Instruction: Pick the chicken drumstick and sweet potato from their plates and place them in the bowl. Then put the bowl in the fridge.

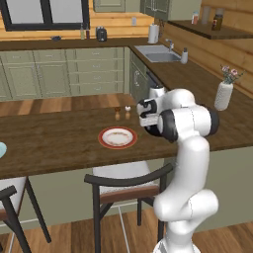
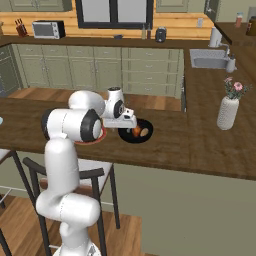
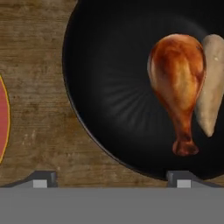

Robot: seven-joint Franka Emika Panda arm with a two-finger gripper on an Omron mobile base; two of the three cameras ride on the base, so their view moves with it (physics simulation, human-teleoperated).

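The bowl [image 3: 113, 87] sits on the wooden bench [image 3: 35, 74] with both foods already in it: the chicken drumstick [image 3: 179, 83] lies fat end up in the hand view, and the sweet potato [image 3: 213, 83] is pressed against its side. The gripper [image 3: 109, 178] hangs over it with jaws spread wide and holding nothing; one fingertip stands over bare wood, the other over the bowl's near rim. Just beside the bowl is the red-rimmed plate [image 1: 117, 138], now bare.

So the loading looks done, and the step in hand is lifting the bowl for the fridge. To do it well, I'd take the rim: one finger inside the wall, one outside, on the side away from the food so nothing gets pinched. Come straight down, close firmly on that glossy lip, since a slick shallow wall may slip. Then lift level and slowly, because both pieces lie loose to one side and could roll out on a tilt. Mind the plate when swinging away.
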